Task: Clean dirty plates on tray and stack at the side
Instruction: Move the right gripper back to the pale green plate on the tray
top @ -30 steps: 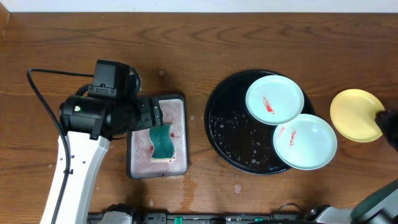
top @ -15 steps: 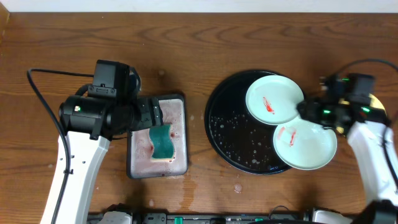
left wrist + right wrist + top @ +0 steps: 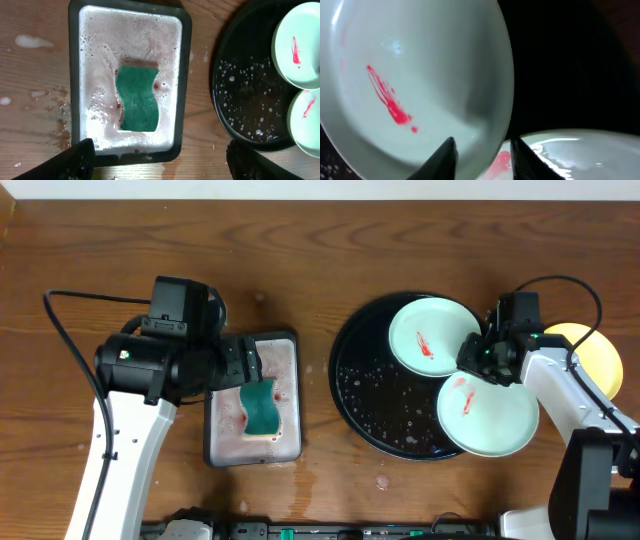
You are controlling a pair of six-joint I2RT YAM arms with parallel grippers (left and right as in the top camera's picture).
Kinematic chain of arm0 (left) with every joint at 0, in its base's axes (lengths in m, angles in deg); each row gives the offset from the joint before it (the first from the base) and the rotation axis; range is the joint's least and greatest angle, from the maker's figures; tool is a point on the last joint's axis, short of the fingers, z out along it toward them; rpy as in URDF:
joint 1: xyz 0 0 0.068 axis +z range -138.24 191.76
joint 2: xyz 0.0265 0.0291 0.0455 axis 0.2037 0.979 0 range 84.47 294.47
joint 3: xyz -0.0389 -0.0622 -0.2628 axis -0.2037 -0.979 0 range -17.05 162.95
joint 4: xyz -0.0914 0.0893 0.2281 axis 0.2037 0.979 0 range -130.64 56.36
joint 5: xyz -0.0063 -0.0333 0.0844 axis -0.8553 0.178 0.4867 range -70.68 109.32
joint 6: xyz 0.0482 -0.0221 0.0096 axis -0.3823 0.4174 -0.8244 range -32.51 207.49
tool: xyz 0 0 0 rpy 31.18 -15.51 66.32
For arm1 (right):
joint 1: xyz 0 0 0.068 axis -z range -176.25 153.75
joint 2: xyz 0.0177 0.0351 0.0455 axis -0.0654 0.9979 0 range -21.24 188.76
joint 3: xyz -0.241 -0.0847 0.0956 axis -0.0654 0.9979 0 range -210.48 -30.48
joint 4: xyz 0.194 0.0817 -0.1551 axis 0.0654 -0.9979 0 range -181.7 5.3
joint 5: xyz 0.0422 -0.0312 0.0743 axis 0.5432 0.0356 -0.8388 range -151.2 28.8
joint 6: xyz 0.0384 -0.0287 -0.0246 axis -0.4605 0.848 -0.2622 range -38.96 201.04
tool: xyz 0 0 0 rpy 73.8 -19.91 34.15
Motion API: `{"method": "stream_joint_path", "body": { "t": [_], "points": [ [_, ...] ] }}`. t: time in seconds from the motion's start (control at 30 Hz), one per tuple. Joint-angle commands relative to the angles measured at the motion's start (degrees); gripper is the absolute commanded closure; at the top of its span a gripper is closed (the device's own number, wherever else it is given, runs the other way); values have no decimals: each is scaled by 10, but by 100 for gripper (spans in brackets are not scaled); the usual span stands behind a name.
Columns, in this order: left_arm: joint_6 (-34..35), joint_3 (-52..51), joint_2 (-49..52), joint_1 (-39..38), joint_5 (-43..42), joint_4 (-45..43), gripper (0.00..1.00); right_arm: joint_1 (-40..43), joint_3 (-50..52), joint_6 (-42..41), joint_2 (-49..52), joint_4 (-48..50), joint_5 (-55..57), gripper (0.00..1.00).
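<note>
The black tray [image 3: 380, 395] holds two mint plates. The upper plate [image 3: 425, 335] has a red smear, and so does the lower plate [image 3: 490, 415]. The yellow plate [image 3: 592, 350] lies on the wood right of the tray, partly hidden by my right arm. My right gripper [image 3: 472, 352] is partly open, its fingers either side of the upper plate's right rim, just above the lower plate. In the right wrist view the gripper [image 3: 482, 150] straddles that rim [image 3: 505, 100], with the lower plate [image 3: 580, 155] below. My left gripper [image 3: 245, 370] is open over the grey tray.
A rectangular grey metal tray [image 3: 292, 345] with pinkish suds holds a green sponge [image 3: 261, 408] left of the black tray. The left wrist view shows the sponge [image 3: 138, 97] and soapy droplets on the black tray [image 3: 245, 95]. Wet spots mark the wood.
My right arm came in from the right edge and its gripper reached the upper mint plate's rim. That plate shifted slightly left. The left arm has not moved.
</note>
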Motion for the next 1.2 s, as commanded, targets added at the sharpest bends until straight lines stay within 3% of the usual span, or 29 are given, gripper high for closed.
{"method": "stream_joint_path", "body": {
  "t": [0.0,0.17,0.23,0.33,0.47,0.57,0.7,0.87,1.17],
  "points": [
    [-5,3,1,2,0,0,16,-6,0,-16,2,2,5,76],
    [-5,3,1,2,0,0,16,-16,0,-5,2,24,-7,85],
    [-5,3,1,2,0,0,16,-23,0,-6,3,37,-12,83],
    [-5,2,1,2,0,0,16,-36,0,-6,9,54,-4,71],
    [-5,2,1,2,0,0,16,-29,-21,149,-16,52,-43,62],
    [-5,3,1,2,0,0,16,-13,-59,199,-63,-16,-34,60],
    [-5,2,1,2,0,0,16,23,-94,198,-134,-132,-1,57],
    [-5,2,1,2,0,0,16,88,-70,162,-165,-283,122,55],
    [-5,2,1,2,0,0,16,144,51,127,-162,-220,125,56]
  ]
}}
